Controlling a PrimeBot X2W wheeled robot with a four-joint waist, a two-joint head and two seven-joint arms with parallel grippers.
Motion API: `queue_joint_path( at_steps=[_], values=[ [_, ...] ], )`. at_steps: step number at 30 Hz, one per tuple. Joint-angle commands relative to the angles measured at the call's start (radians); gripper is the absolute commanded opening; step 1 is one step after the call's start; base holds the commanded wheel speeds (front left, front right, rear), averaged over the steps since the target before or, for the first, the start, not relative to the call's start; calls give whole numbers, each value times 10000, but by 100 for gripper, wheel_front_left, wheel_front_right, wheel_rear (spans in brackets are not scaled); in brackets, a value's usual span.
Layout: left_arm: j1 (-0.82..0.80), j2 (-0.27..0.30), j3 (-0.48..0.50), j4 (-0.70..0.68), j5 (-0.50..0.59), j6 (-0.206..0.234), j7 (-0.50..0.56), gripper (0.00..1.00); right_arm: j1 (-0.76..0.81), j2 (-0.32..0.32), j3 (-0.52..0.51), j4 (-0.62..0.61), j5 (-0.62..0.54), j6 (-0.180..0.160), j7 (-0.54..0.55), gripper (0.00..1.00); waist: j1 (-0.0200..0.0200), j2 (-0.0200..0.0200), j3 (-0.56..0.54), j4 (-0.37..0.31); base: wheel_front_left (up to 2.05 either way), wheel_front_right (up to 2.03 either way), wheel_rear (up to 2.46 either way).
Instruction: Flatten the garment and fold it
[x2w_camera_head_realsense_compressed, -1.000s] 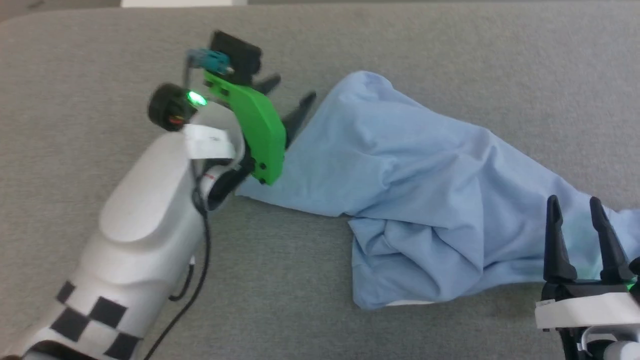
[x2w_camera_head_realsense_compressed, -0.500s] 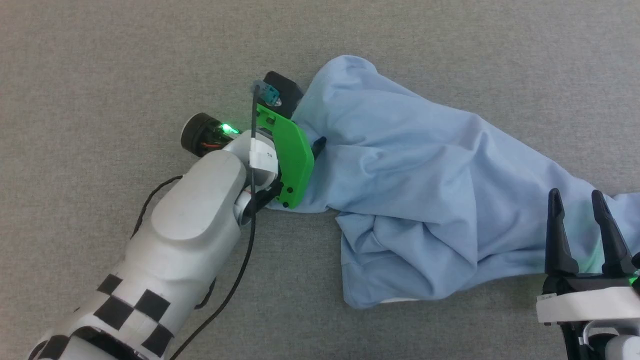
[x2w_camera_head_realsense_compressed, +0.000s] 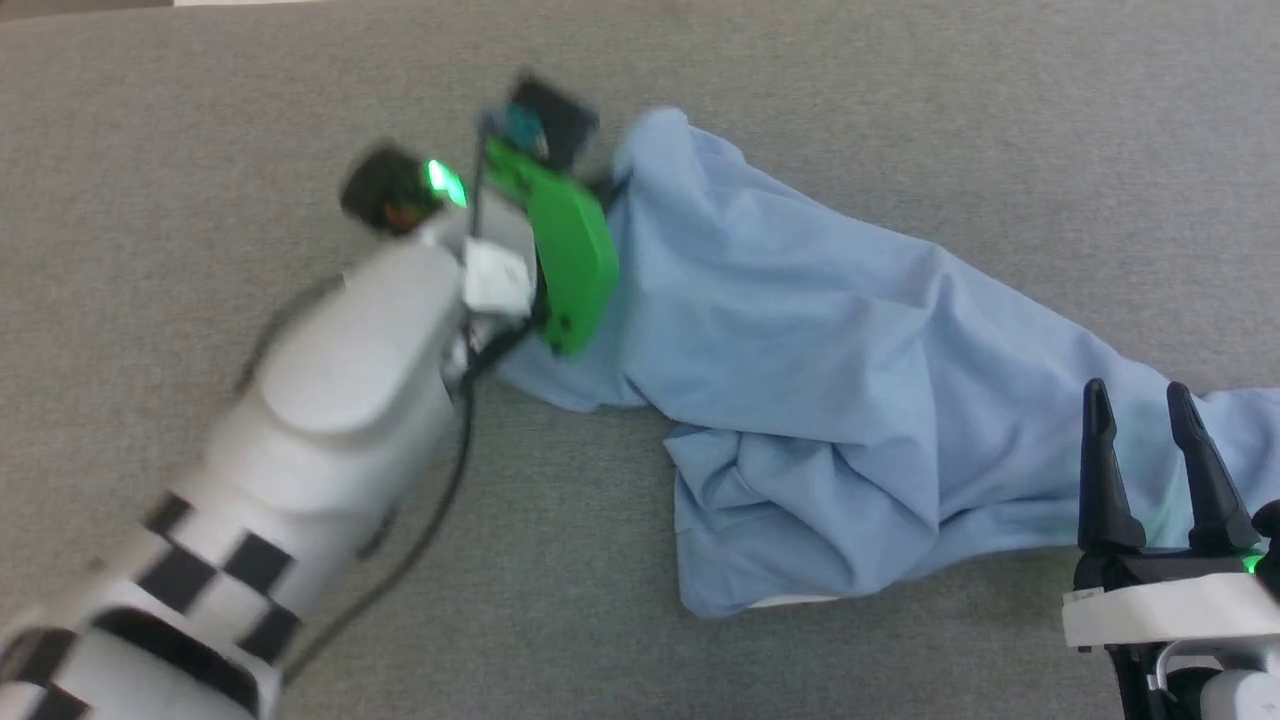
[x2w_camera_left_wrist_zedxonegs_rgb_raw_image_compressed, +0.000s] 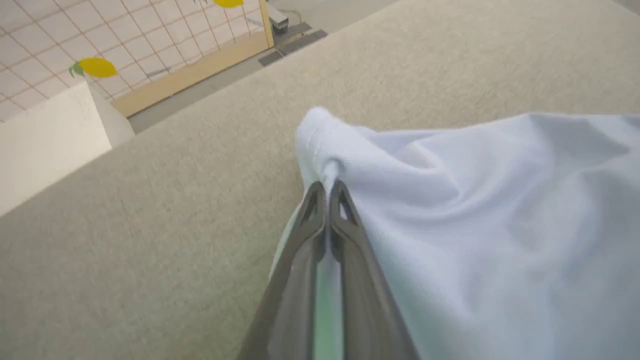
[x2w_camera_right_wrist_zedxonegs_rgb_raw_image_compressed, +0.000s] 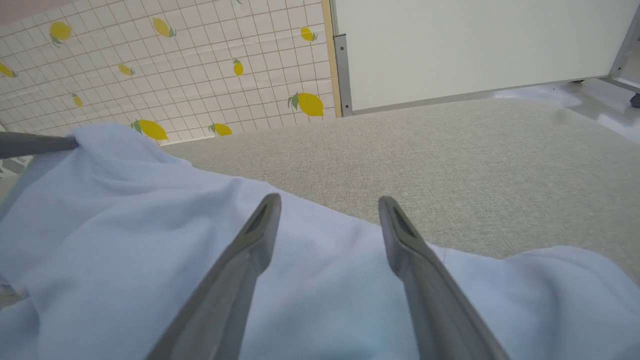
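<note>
shirt (x2w_camera_head_realsense_compressed: 850, 400) is lying bunched from mid tabletop (x2w_camera_head_realsense_compressed: 200, 120) toward its right edge | left fingers (x2w_camera_left_wrist_zedxonegs_rgb_raw_image_compressed: 311, 212) are clamping its far-left hem, likely tugging it flat | right fingers (x2w_camera_head_realsense_compressed: 1100, 470) are hovering apart over its right end, probably awaiting a pinch

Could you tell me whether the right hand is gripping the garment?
No, the right hand is open, its two fingers spread apart over the garment with nothing pinched between them.

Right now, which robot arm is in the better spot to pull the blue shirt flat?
Probably the left. The left gripper is shut on an edge of the garment, so it can pull straight away. The right gripper is open over it, gripping nothing.
</note>
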Motion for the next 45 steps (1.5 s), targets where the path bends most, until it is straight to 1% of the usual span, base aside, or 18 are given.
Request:
queue_joint_path(
  at_steps=[1,6,10,12,14,17,19,20,21,22,26,30,33,37,41,45],
  values=[
    [-628,250,96,-390,-227,-67,-124,0,-79,-5,37,78,127,-15,-107,100,-1,0,168,-254,0,0,0],
    [-1999,1162,262,-1460,-554,-70,207,0,-243,-5,189,321,408,-15,-294,100,-1,0,786,-837,0,0,0],
    [-2719,1696,379,-1733,-463,-71,254,0,-442,-5,335,577,634,-15,-433,100,-1,0,1308,-1254,0,0,0],
    [-3024,1929,510,-1685,-200,-29,-96,0,-610,-5,450,732,766,-15,-495,100,-1,0,1589,-1510,0,0,0],
    [-3315,2052,653,-1616,220,133,-826,0,-788,-5,562,845,884,-15,-532,100,-1,0,1883,-1748,0,0,0],
    [-3546,2061,744,-1361,790,392,-1963,0,-1023,-5,650,978,1024,-15,-558,100,-1,0,2220,-1972,0,0,0],
    [-3495,1961,701,-993,875,486,-2190,0,-1162,-5,663,972,1099,-15,-563,100,-1,0,2403,-2061,0,0,0],
    [-3446,1931,604,-784,915,465,-2189,13,-1221,-5,681,968,1134,-15,-564,100,-1,0,2496,-2099,0,0,0],
    [-3396,1888,551,-622,897,446,-2177,73,-1259,-5,694,972,1158,-15,-565,100,-1,0,2553,-2114,0,0,0],
    [-3383,1835,504,-451,882,431,-2157,100,-1298,-5,709,976,1181,-15,-565,100,-1,0,2621,-2120,0,0,0],
    [-3360,1643,399,-32,716,304,-2221,100,-1399,-5,711,986,1165,-15,-567,100,-1,0,2682,-1993,0,0,0],
    [-3309,1481,440,151,352,185,-2314,100,-1435,-5,580,962,977,-15,-567,100,-1,0,2418,-1657,0,0,0],
    [-3138,1426,592,11,-80,113,-2444,100,-1379,-5,459,941,799,-15,-567,100,-1,0,2010,-1358,0,0,0],
    [-2559,1631,788,-575,-456,87,-2891,100,-1191,-5,320,921,534,-15,-568,100,-1,0,1302,-944,0,0,0],
    [-1429,1979,1078,-1498,-672,463,-3645,100,-924,-5,264,788,202,-15,-568,100,-1,0,551,-579,0,0,0],
    [304,2380,1283,-2570,-785,1220,-4420,100,-585,-5,177,558,-42,-15,-468,100,-1,0,-198,-273,0,0,0]
  ],
)
